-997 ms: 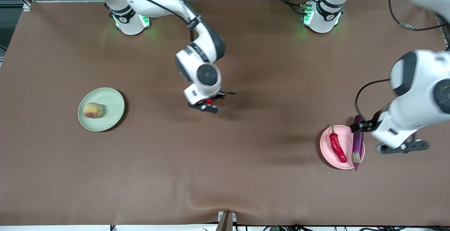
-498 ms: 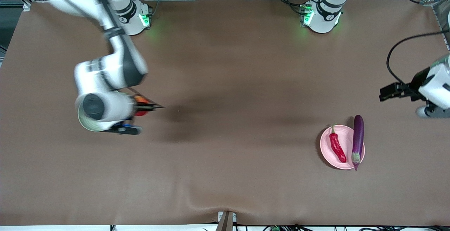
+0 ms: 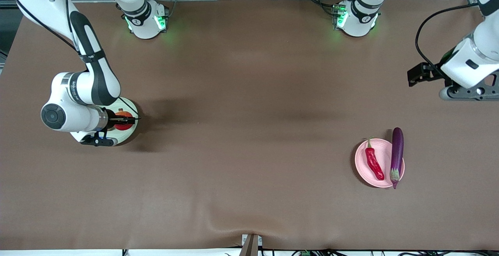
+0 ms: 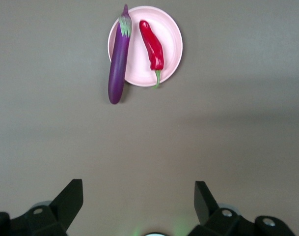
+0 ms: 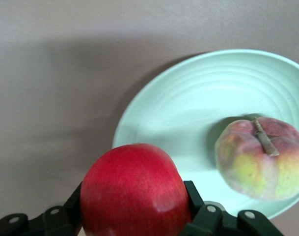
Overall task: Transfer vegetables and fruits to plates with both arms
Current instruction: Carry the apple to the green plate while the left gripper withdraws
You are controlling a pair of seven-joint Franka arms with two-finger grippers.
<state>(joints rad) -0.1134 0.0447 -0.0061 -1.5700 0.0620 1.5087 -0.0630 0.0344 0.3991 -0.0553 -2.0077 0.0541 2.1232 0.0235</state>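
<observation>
My right gripper [image 3: 125, 120] [image 5: 135, 196] is shut on a round red apple [image 3: 123, 123] [image 5: 134, 191] and holds it over the pale green plate [image 3: 131, 132] [image 5: 188, 113]. A yellowish-pink peach [image 5: 261, 157] lies on that plate; the arm hides it in the front view. At the left arm's end of the table, the pale pink plate [image 3: 364, 162] [image 4: 137, 54] carries a red chili pepper [image 3: 374, 163] [image 4: 153, 49]. A purple eggplant [image 3: 397, 156] [image 4: 119, 64] lies along its rim. My left gripper [image 3: 413, 76] [image 4: 138, 189] hangs open and empty above the bare cloth, away from the pink plate.
A brown cloth [image 3: 249, 150] covers the whole table, with a small wrinkle [image 3: 230, 219] at the edge nearest the front camera. The two arm bases [image 3: 144, 18] [image 3: 356, 14] stand at the edge farthest from it.
The right arm swung from the table's middle to over the green plate, carrying the apple. The left arm drew up and away from the pink plate.
</observation>
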